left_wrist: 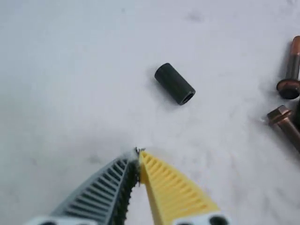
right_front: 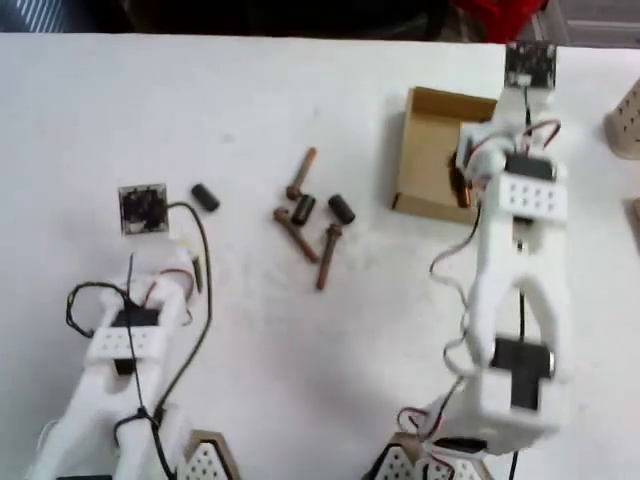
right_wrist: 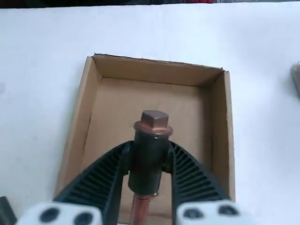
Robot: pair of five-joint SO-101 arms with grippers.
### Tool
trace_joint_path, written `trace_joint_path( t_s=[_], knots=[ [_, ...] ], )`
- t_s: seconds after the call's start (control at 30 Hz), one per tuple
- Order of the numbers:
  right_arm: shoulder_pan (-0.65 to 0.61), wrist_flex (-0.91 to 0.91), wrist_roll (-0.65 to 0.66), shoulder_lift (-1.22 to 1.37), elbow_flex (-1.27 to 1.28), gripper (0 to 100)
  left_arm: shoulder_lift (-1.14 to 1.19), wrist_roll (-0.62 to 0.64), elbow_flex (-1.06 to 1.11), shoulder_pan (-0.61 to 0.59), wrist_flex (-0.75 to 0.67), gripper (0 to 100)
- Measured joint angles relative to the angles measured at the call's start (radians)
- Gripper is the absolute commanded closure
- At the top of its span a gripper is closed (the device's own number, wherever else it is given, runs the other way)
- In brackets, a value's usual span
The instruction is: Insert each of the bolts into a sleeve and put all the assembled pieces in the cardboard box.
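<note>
My right gripper (right_wrist: pixel 147 161) is shut on an assembled piece (right_wrist: pixel 149 145), a copper bolt inside a black sleeve, held over the open cardboard box (right_wrist: pixel 89 108). From above, that gripper (right_front: pixel 465 175) hangs over the box (right_front: pixel 425 120) at the right. My left gripper (left_wrist: pixel 137 161) is shut with nothing in it, a short way from a lone black sleeve (left_wrist: pixel 175 83). In the high view that sleeve (right_front: pixel 205 197) lies left of a cluster of three copper bolts (right_front: pixel 296 232) and two black sleeves (right_front: pixel 341 208) at the table's middle.
The left arm's cable (right_front: pixel 200 260) trails over the table near its gripper (right_front: pixel 196 272). A pale perforated object (right_front: pixel 625 122) stands at the right edge. Bolt heads (left_wrist: pixel 287 88) lie at the margin of the left wrist view.
</note>
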Motion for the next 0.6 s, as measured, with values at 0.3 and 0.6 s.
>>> trace_joint_path(
  t_s=[0.3,0.6],
  knots=[
    [0.054,0.247,0.011,0.531,-0.69,98.1,0.005,0.0,0.0,-0.014,-0.002,98],
    [0.061,0.474,0.149,1.048,-1.261,98.0,0.008,0.0,-0.003,-0.014,-0.002,98]
  ],
)
